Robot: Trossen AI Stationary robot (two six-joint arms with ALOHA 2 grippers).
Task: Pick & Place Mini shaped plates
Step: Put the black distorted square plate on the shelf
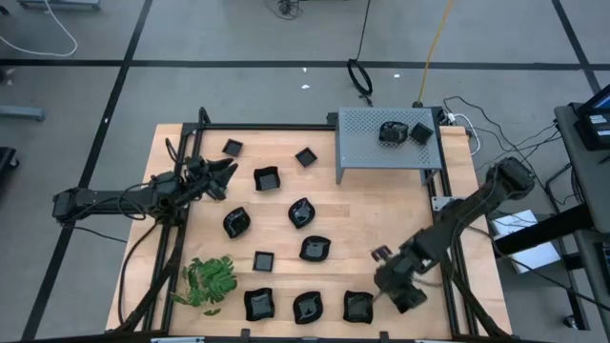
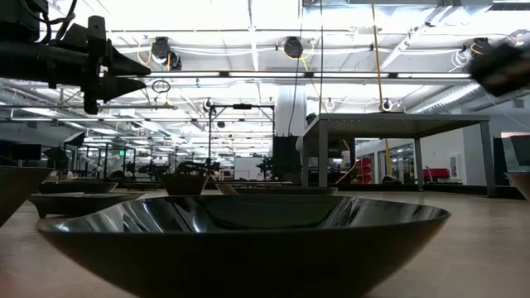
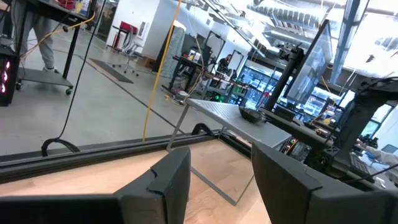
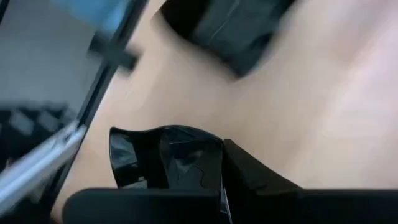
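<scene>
Several mini shaped plates, glossy and black, lie scattered on the wooden table [image 1: 353, 224]; one [image 2: 248, 223] fills the low view's foreground. Two more [image 1: 405, 132] sit on top of the grey perforated box [image 1: 381, 152] at the far right. My right gripper [image 1: 394, 289] hangs slanting down over the table's near right part, shut on a small plate [image 4: 165, 155]. Another plate [image 4: 224, 25] lies on the wood ahead of it. My left gripper [image 1: 226, 172] waits open above the table's left side, pointing level toward the right; nothing is between its fingers [image 3: 168, 180]. My right gripper pinches the small plate by one edge of its rim [image 4: 211, 162] between its two fingers. The fingers come slanting down from above. The plate sticks out ahead of the fingers, its glossy hollow showing, and looks clear of the wood. The plate hides the fingertips.
A green leafy sprig [image 1: 210, 281] lies at the near left. Three plates [image 1: 307, 307] line the near edge. Dark rails [image 1: 286, 127] frame the table. The box stands on thin legs [image 2: 321, 153]. Bare wood lies between the box and the near row.
</scene>
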